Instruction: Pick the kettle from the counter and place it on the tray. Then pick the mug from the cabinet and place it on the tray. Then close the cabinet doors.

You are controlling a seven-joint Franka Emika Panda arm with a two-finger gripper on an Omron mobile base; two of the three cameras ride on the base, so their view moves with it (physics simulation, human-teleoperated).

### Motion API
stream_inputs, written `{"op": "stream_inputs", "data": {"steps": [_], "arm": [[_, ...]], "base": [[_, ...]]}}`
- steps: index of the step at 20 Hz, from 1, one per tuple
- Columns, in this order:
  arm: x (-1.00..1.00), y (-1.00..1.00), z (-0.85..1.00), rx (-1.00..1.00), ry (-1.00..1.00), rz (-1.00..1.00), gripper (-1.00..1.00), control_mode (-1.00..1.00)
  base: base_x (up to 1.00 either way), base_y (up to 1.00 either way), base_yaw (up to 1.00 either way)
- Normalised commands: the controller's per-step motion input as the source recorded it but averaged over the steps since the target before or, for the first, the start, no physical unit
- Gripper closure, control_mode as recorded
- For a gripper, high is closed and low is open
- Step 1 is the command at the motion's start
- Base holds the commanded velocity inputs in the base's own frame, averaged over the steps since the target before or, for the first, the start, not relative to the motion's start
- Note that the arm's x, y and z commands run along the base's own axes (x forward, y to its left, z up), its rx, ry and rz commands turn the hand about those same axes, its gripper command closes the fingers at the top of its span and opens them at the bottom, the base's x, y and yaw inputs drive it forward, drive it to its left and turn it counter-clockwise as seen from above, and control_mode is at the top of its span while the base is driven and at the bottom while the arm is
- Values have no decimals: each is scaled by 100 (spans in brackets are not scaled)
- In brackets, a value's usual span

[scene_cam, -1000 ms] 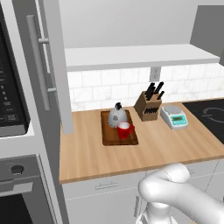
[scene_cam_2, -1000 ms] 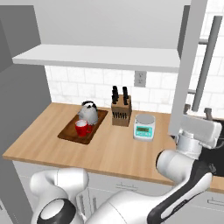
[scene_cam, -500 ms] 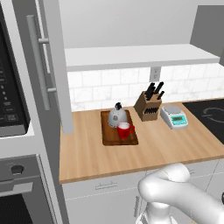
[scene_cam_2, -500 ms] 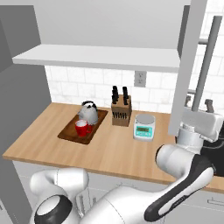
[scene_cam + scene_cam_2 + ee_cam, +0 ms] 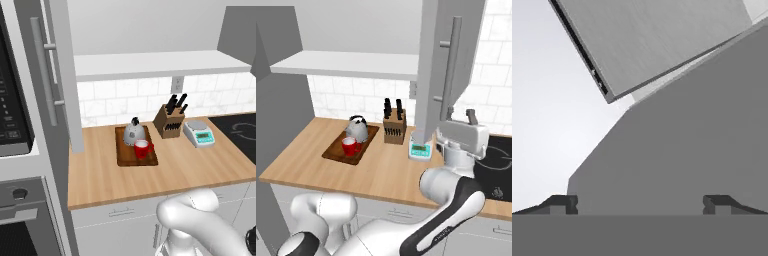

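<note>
The silver kettle [image 5: 134,132] [image 5: 357,128] and the red mug [image 5: 142,149] [image 5: 349,146] both stand on the dark brown tray [image 5: 126,157] [image 5: 336,152] on the wooden counter [image 5: 150,175] [image 5: 381,172]. Above it, the cabinet [image 5: 160,65] [image 5: 346,64] has both doors open. The left door [image 5: 62,75] is seen edge-on, and the right door [image 5: 431,60] shows its bar handle [image 5: 449,75]. My gripper [image 5: 460,120] [image 5: 641,204] is open just under the right door's lower edge. Its fingertips [image 5: 562,202] stand wide apart with grey door panel ahead.
A knife block [image 5: 169,121] [image 5: 393,125] and a white-teal scale [image 5: 199,134] [image 5: 419,149] stand right of the tray. A black cooktop [image 5: 240,130] [image 5: 498,150] lies at the counter's right end. The oven-microwave column [image 5: 15,150] rises at the left.
In the right base view the right door has swung left and shows more of its face. My hand has moved left and up beside it. Kettle, mug and tray have not moved.
</note>
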Motion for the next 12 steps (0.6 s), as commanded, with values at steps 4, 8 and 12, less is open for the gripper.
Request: {"op": "stream_inputs", "data": {"steps": [4, 8, 12], "arm": [[4, 60, 19, -5, 16, 0, -100, -100], [25, 38, 20, 0, 24, 0, -100, -100], [29, 48, 10, -1, 33, 4, -100, -100]], "base": [[0, 0, 0], [0, 0, 0], [0, 0, 0]]}}
